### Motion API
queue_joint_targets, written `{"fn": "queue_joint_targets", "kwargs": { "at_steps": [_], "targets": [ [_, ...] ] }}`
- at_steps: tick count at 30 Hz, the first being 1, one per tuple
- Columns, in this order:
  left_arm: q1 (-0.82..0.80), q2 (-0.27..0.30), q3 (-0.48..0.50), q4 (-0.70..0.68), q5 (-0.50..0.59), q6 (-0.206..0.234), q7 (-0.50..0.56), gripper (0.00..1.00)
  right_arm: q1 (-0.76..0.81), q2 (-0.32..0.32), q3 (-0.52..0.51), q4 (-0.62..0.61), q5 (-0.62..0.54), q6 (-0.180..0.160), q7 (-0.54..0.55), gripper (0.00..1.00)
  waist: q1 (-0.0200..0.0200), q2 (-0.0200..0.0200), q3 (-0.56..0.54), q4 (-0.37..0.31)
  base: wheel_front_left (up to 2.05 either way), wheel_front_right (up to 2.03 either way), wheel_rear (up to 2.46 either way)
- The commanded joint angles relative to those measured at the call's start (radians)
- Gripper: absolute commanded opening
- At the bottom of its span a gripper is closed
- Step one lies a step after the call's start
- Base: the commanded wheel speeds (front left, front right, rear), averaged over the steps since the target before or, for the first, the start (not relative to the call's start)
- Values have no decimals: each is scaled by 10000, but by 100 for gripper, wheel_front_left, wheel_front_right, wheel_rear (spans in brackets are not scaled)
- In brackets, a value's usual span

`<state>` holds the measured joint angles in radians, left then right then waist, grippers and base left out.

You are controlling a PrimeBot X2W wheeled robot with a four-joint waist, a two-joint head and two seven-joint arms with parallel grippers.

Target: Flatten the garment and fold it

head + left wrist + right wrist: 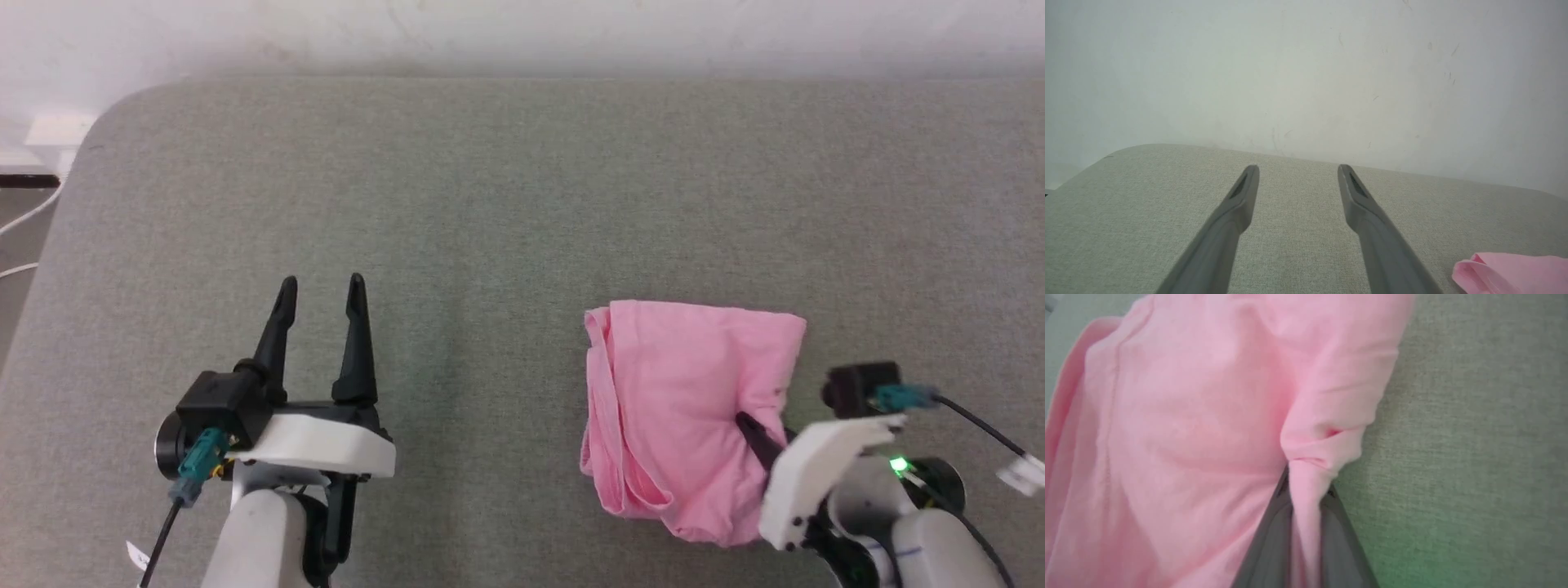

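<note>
Plain light pink all over, the garment was, with no print. The tabletop was a flecked grey-green weave and the wall off-white (faintly scuffed). The left gripper had black fingers, a white housing and a teal connector. A small light glowed green.

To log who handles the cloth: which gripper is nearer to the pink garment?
The right. The right gripper is shut on a fold at the garment's right edge; the left gripper stands open over the grey surface, apart on the garment's left.
</note>
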<state>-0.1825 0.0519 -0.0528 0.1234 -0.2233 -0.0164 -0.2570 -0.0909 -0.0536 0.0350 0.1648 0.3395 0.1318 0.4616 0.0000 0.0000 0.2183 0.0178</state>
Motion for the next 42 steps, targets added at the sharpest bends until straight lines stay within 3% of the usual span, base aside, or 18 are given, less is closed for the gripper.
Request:
{"fn": "queue_joint_targets", "kwargs": {
  "at_steps": [1,4,9,14,20,28,33,40,41,42],
  "targets": [
    [-12,-16,44,-68,126,7,-47,100,-114,32,186,67,-343,-11,338,0,0,0,64,-184,0,0,0],
    [10,-14,189,-164,260,-16,-47,100,-674,-391,917,-234,-1092,-11,918,0,0,0,165,-654,0,0,0],
    [-99,39,424,-351,509,-124,-47,100,-2103,-1840,2764,-390,-1391,-11,1274,0,0,0,411,-1745,0,0,0],
    [-448,154,519,-528,748,-258,-47,100,-3888,-3238,4339,54,-1388,-11,722,0,0,0,835,-2982,0,0,0],
    [-996,418,381,-727,1131,-369,-47,100,-5609,-4198,4961,1411,-1457,-11,-273,0,0,0,1657,-4248,0,0,0],
    [-1839,911,169,-1203,1539,-426,287,100,-7000,-5020,4162,3737,-2079,-11,-1597,0,0,0,3022,-4878,0,0,0],
    [-2090,1146,41,-1668,1760,-411,718,100,-7645,-5359,3018,5333,-2562,-11,-2603,0,0,0,3635,-4680,0,0,0],
    [-2097,1328,49,-2192,1801,-319,1029,100,-8383,-5271,1156,7090,-3549,-11,-3973,0,0,0,4072,-4022,0,0,0],
    [-2072,1323,68,-2182,1766,-304,997,100,-8414,-5254,903,7235,-3707,-11,-4124,19,0,0,4037,-3939,0,0,0],
    [-2045,1305,70,-2150,1731,-291,946,100,-8411,-5235,701,7370,-3869,-11,-4256,59,0,0,3972,-3844,0,0,0]
  ]
}}
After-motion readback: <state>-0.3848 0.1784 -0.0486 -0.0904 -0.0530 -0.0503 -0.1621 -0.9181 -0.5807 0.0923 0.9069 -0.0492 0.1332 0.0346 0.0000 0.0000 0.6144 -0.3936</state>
